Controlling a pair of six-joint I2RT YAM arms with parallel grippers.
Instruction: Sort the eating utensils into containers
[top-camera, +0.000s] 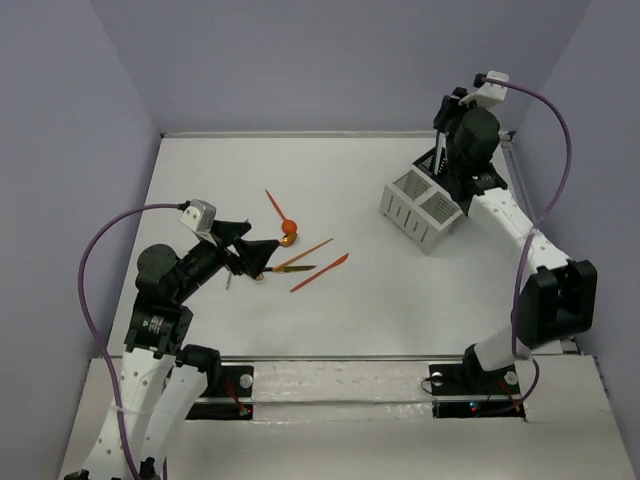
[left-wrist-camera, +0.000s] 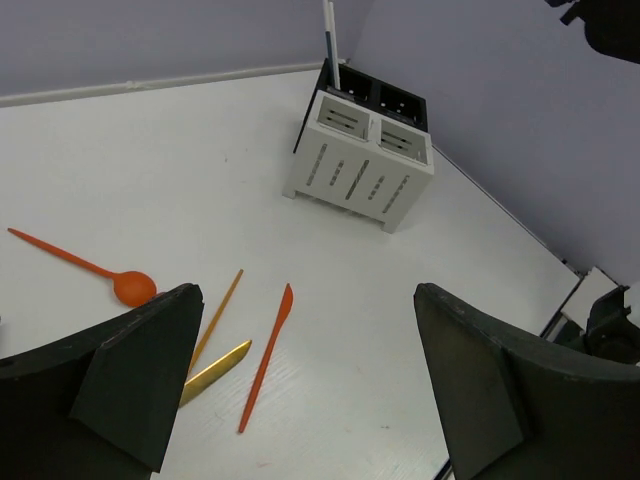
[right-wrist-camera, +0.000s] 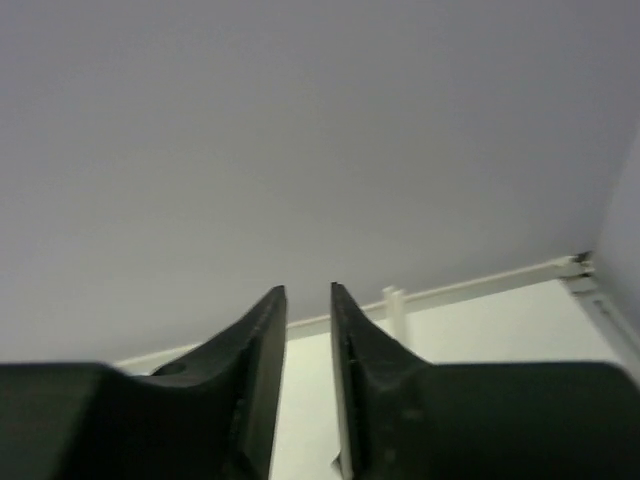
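Note:
Several utensils lie on the white table: an orange-red spoon (top-camera: 282, 220) (left-wrist-camera: 90, 268), a gold-brown stick (top-camera: 308, 251) (left-wrist-camera: 218, 318), a gold knife (top-camera: 294, 268) (left-wrist-camera: 214, 371) and an orange-red knife (top-camera: 320, 272) (left-wrist-camera: 266, 355). My left gripper (top-camera: 253, 247) (left-wrist-camera: 305, 300) is open and empty, low over the table just left of them. The white slatted caddy (top-camera: 418, 208) (left-wrist-camera: 358, 165) joins the black box (top-camera: 436, 166) (left-wrist-camera: 400, 101) at the right back. A thin utensil (left-wrist-camera: 328, 40) stands in the black box. My right gripper (top-camera: 448, 108) (right-wrist-camera: 308, 292) is high above the box, jaws a narrow gap apart, nothing between them.
Purple walls enclose the table on the left, back and right. The table's right edge (left-wrist-camera: 520, 225) runs close behind the containers. A white rail (right-wrist-camera: 470, 285) marks the table's far edge.

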